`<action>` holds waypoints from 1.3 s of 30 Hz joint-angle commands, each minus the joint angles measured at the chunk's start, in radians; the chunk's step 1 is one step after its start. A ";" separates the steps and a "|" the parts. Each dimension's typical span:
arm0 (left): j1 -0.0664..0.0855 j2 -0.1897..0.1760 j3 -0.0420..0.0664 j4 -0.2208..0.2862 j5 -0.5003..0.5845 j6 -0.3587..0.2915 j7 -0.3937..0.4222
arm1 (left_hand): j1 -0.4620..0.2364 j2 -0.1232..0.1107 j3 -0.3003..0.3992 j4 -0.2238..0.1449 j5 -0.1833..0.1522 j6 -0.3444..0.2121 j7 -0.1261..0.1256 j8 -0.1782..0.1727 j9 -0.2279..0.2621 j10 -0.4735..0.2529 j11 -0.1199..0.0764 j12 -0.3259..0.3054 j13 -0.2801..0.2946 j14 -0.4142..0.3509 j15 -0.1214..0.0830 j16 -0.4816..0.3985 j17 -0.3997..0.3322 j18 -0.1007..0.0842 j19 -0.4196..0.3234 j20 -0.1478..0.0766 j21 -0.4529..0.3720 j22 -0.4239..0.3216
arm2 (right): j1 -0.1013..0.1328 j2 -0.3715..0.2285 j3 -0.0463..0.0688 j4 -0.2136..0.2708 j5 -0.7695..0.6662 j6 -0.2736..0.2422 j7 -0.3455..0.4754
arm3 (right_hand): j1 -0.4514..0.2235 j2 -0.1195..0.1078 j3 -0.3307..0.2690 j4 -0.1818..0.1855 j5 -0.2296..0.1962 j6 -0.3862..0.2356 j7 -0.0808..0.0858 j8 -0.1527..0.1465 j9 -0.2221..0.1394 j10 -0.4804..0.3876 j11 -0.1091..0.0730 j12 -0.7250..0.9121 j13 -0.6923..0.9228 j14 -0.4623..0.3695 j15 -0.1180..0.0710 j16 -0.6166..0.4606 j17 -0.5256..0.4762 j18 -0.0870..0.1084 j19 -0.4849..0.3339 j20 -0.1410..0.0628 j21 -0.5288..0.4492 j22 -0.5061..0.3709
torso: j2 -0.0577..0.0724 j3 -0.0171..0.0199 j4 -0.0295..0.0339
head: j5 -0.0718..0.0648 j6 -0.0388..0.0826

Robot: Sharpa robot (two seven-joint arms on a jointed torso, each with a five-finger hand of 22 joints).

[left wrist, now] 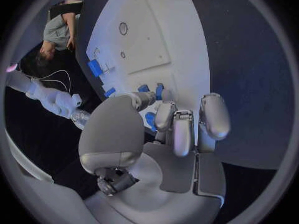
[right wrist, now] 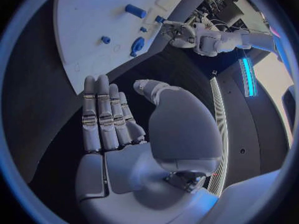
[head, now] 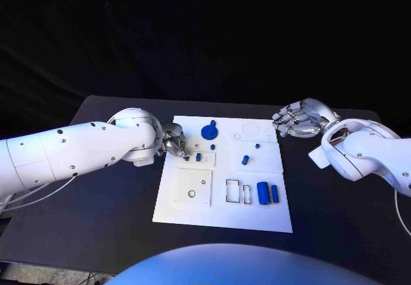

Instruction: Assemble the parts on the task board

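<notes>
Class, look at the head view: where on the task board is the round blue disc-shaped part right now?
The round blue part sits near the task board's far edge, left of centre, just beyond the left robot hand at the board's left side.

A matte black rectangular table point(head: 103, 219) fills the lower part of the head view, its far edge running straight across and its corners slightly rounded. Behind that far edge the room falls into near-total darkness, a black backdrop point(head: 205, 41) with faint folds like cloth. Past the table's edge in the right wrist view, a glowing cyan light strip point(right wrist: 248, 75) stands beside a pale panel point(right wrist: 277, 79), and a ribbed light-coloured rail point(right wrist: 217, 129) curves along below the strip.
</notes>
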 commanded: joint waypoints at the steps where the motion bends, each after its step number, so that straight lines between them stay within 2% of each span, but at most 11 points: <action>1: -0.003 0.003 -0.002 0.003 -0.003 0.005 -0.004 | -0.001 0.008 0.168 -0.164 -0.005 0.011 -0.009 0.003 0.000 0.009 -0.002 -0.001 0.002 0.106 -0.008 0.004 0.263 -0.010 0.006 0.002 0.003 0.076 | -0.001 0.001 0.000 0.000 0.015 -0.005 0.020 | -0.010 0.000 -0.001 -0.007 0.004 -0.002 0.006 0.002 -0.002 0.008 0.000 -0.007 -0.005 0.001 0.009 -0.006 -0.002 0.011 0.001 0.006 -0.008 -0.004 | 0.000 0.0000 -0.0004 | -0.001 0.000; 13: -0.003 0.005 -0.002 0.004 -0.003 -0.006 -0.002 | 0.000 0.008 0.169 -0.165 -0.005 0.012 -0.009 0.003 0.000 0.009 -0.002 0.000 0.002 0.106 -0.008 0.004 0.263 -0.010 0.006 0.002 0.003 0.076 | -0.001 0.001 0.000 -0.002 0.017 -0.006 0.016 | -0.013 0.001 -0.002 -0.014 0.004 -0.009 0.010 0.001 -0.008 0.006 0.004 -0.019 -0.027 -0.006 0.014 -0.029 -0.009 0.010 -0.004 0.010 -0.023 -0.025 | 0.000 -0.0002 0.0003 | -0.001 0.000; 22: -0.003 0.005 -0.002 0.006 -0.002 0.002 -0.004 | 0.000 0.008 0.170 -0.166 -0.005 0.012 -0.009 0.003 0.000 0.010 -0.002 0.000 0.003 0.106 -0.008 0.004 0.263 -0.010 0.006 0.002 0.004 0.077 | -0.001 0.001 0.000 -0.002 0.017 -0.004 0.014 | -0.014 0.001 -0.003 -0.015 0.004 -0.010 0.010 0.001 -0.009 0.006 0.005 -0.021 -0.030 -0.007 0.015 -0.032 -0.010 0.010 -0.004 0.011 -0.026 -0.029 | 0.000 -0.0004 0.0004 | 0.004 0.000; 30: -0.003 0.004 -0.002 0.006 0.004 0.016 -0.006 | -0.001 0.007 0.170 -0.166 -0.005 0.013 -0.009 0.003 -0.001 0.010 -0.002 -0.001 0.001 0.106 -0.008 0.004 0.263 -0.010 0.006 0.002 0.003 0.076 | -0.001 0.001 0.000 -0.002 0.017 -0.001 0.013 | -0.014 0.001 -0.003 -0.015 0.004 -0.010 0.010 0.001 -0.010 0.006 0.005 -0.021 -0.031 -0.008 0.015 -0.033 -0.011 0.010 -0.004 0.011 -0.026 -0.029 | 0.000 -0.0005 0.0007 | 0.001 0.000; 39: -0.003 0.005 -0.002 0.002 0.030 0.027 -0.004 | -0.013 -0.002 0.169 -0.166 0.014 0.020 -0.009 0.001 -0.004 0.011 -0.001 -0.004 -0.003 0.106 -0.009 0.004 0.263 -0.010 0.005 0.001 0.000 0.076 | -0.001 0.002 -0.001 -0.004 0.021 -0.001 0.015 | -0.015 0.001 -0.004 -0.017 0.004 -0.014 0.012 0.000 -0.012 0.003 0.007 -0.024 -0.038 -0.010 0.017 -0.039 -0.013 0.010 -0.006 0.013 -0.031 -0.037 | 0.000 -0.0008 0.0002 | 0.000 0.000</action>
